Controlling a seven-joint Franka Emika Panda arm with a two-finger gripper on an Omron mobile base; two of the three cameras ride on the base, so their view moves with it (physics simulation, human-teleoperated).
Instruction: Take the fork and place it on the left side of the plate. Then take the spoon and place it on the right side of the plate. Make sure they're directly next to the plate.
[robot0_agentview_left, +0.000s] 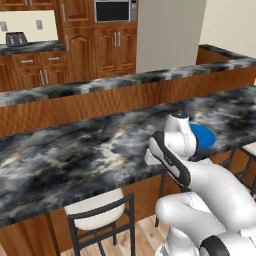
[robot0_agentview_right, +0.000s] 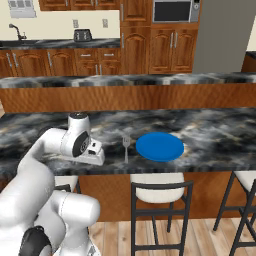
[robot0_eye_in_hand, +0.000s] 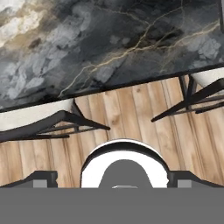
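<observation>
The blue plate (robot0_agentview_right: 160, 146) lies flat on the dark marble counter near its front edge; in the left base view the plate (robot0_agentview_left: 204, 135) is partly covered by my arm. The fork (robot0_agentview_right: 126, 148) lies just left of the plate with a small gap, tines away from the front edge. The spoon is out of view. My gripper (robot0_agentview_right: 96, 155) hangs low over the counter's front edge, left of the fork and apart from it. In the hand view its fingertips (robot0_eye_in_hand: 43, 177) stand wide apart, open and empty, over the counter edge and the wooden floor.
A raised marble ledge (robot0_agentview_right: 125, 80) runs along the back of the counter. Stools with white seats stand under the front edge (robot0_agentview_right: 160, 186) (robot0_agentview_left: 97, 210). Wooden cabinets and a microwave (robot0_agentview_right: 172, 11) line the far wall.
</observation>
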